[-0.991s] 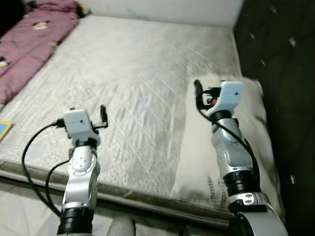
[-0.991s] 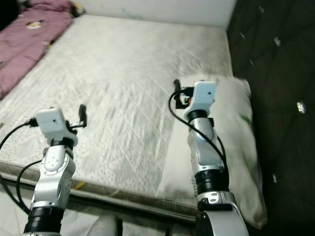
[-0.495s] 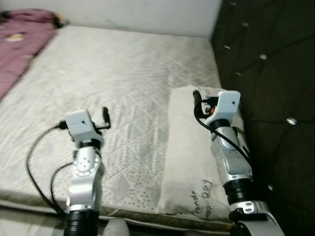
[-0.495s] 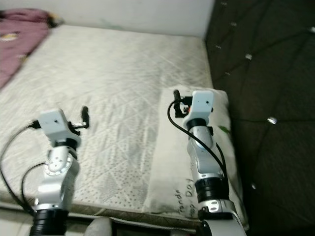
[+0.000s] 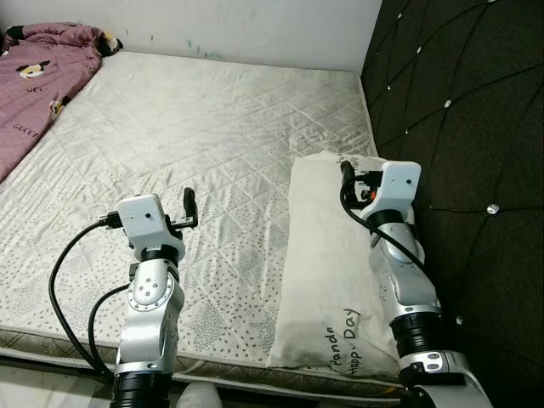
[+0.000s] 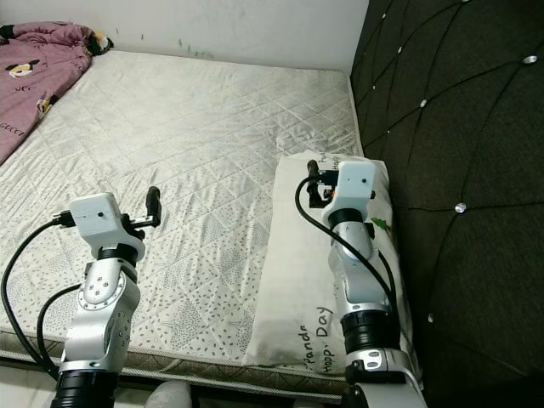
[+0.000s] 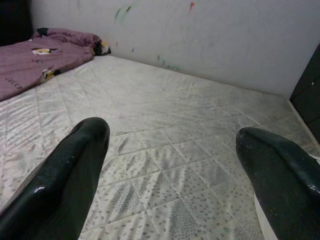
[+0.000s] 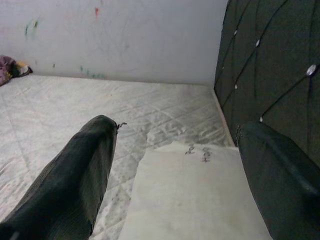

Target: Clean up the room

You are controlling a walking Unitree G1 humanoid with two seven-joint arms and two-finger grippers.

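Both tools gape empty: left tool (image 7: 170,165) over mattress (image 5: 212,127), right tool (image 8: 175,170) above pillow (image 5: 327,280).

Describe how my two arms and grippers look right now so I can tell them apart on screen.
Both arms are silver jointed metal, each topped by a white boxy wrist housing. The left gripper and right gripper each have long black fingers. Black cables loop beside the left arm and along the right; an orange-red spot shows on the right wrist.

Left tool (image 7: 170,165) fingers spread wide over quilted bed (image 7: 165,115), purple blanket (image 7: 35,62) by white wall (image 7: 200,35)
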